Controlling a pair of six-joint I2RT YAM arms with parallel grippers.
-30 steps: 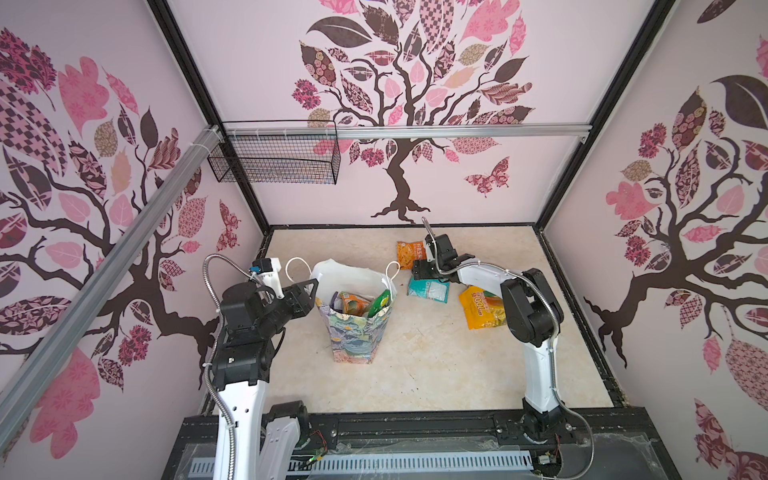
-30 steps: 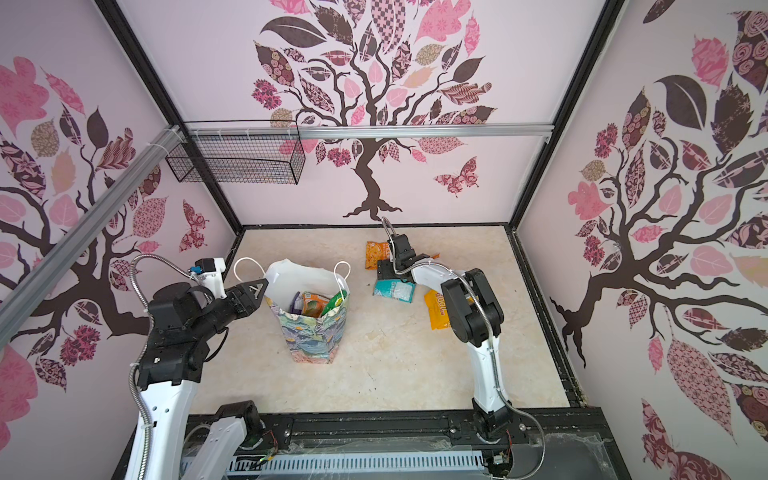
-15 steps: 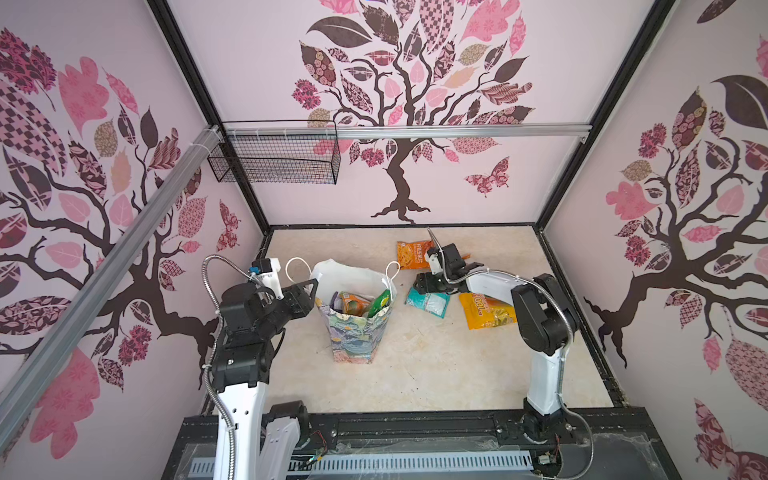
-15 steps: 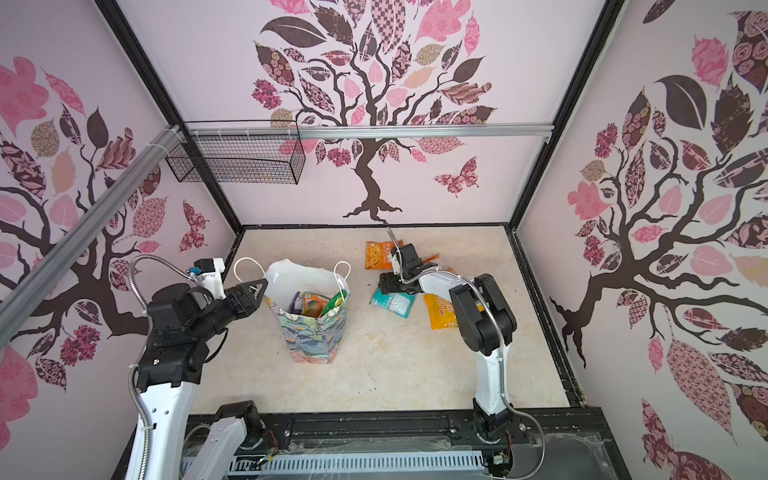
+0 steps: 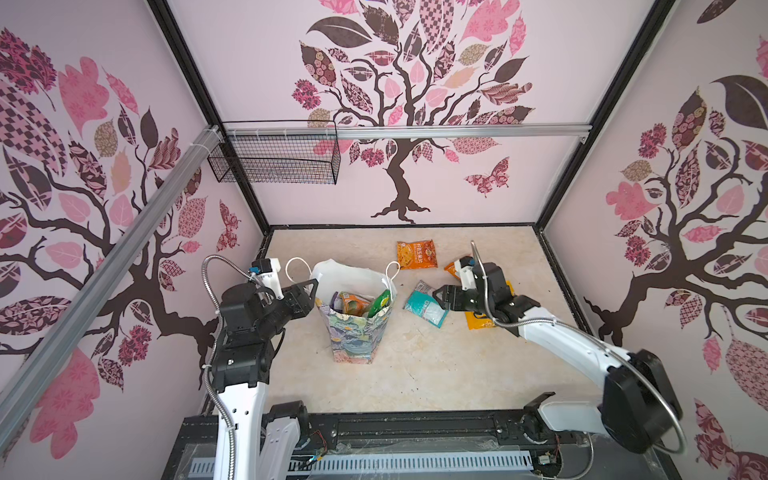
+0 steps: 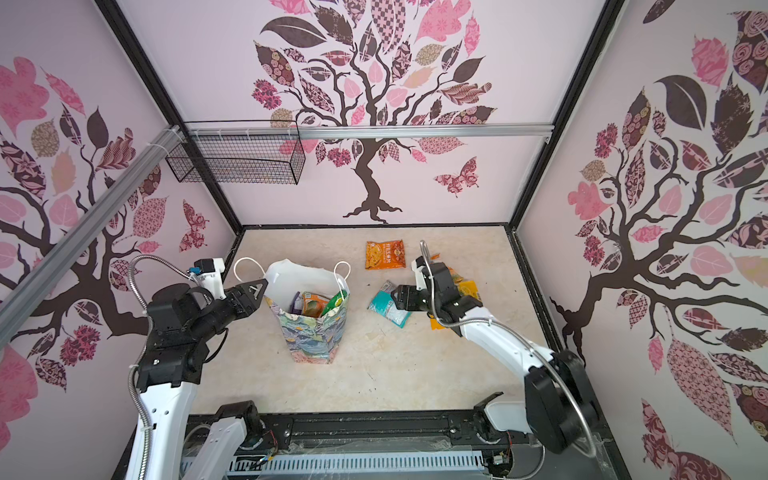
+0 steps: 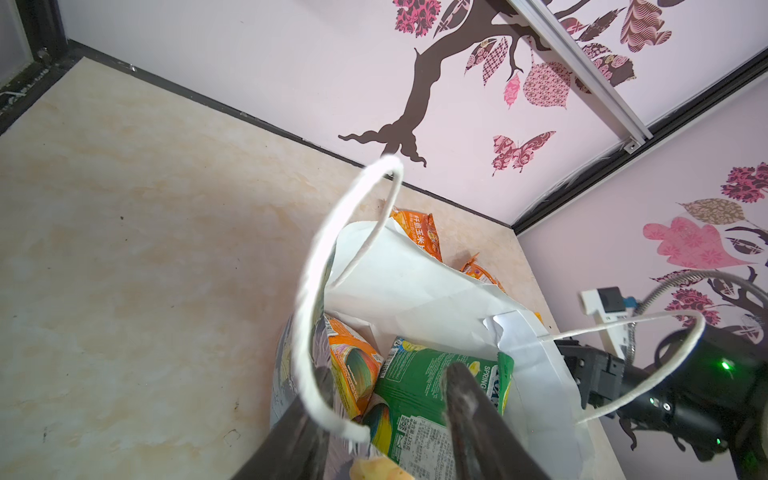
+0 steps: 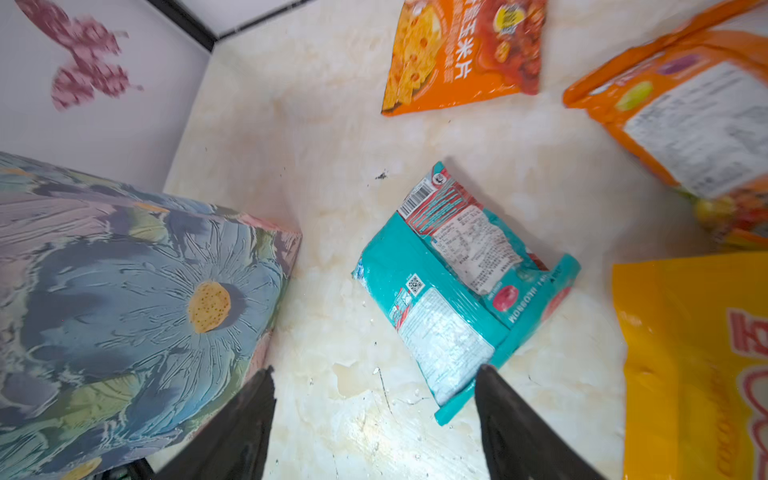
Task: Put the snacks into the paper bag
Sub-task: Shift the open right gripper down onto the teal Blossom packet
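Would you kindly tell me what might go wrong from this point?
The teal packet lies flat, with only its corner near the open right gripper, so a pinch may slip. A cord handle drapes over the left gripper at the paper bag rim; pulling away might tip the bag.

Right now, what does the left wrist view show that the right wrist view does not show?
Only left wrist: the white inside of the paper bag, with a green packet in it. Only right wrist: the teal packet lying on the tabletop, barcode side up. Both: the paper bag and an orange chip packet.
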